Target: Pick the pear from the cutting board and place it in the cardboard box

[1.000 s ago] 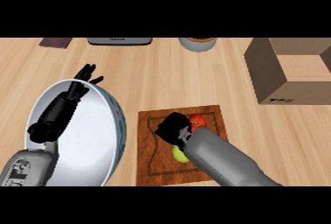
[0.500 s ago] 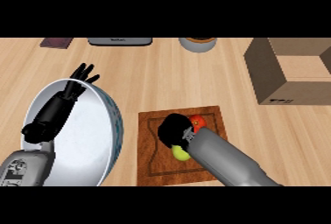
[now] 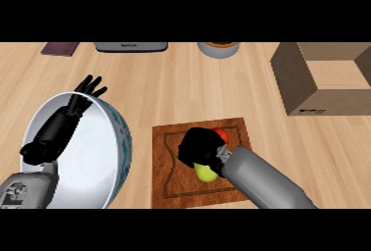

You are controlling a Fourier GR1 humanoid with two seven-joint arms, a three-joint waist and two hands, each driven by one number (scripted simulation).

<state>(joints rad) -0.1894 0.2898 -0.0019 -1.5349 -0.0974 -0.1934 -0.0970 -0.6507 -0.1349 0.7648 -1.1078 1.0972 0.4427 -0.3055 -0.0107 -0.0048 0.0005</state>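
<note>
A pale, fine-grained wooden counter [image 3: 181,88] fills the view, and near its front edge lies one dark reddish-brown cutting board [image 3: 177,166], rectangular, with a thin groove traced just inside its border. On that board rests the single pear [image 3: 206,172], smooth and yellow-green, only its rounded near end showing beneath the right hand [image 3: 199,147]. That black hand, at the end of a matte grey forearm, sits on top of the fruit with its fingers curled down around it, hiding most of it. Just beyond the hand, at the far right of the board, peeks one small glossy red fruit [image 3: 222,134], also largely covered. To the left of the board stands one large round bowl [image 3: 87,147], white and smooth with a blue-grey patterned rim. The left hand [image 3: 88,88] shows above the bowl's far edge, its fingers straight and spread, holding nothing, its black forearm lying across the bowl. At the far right stands one cardboard box [image 3: 297,83], plain brown with flat matte walls, open at the top, a small printed label on its near face; it is well apart from the board. Along the far edge sit three cut-off things: a dark brown flat piece [image 3: 61,47] at the left, a grey appliance [image 3: 131,46] beside it, and a round grey-rimmed container [image 3: 218,48].
</note>
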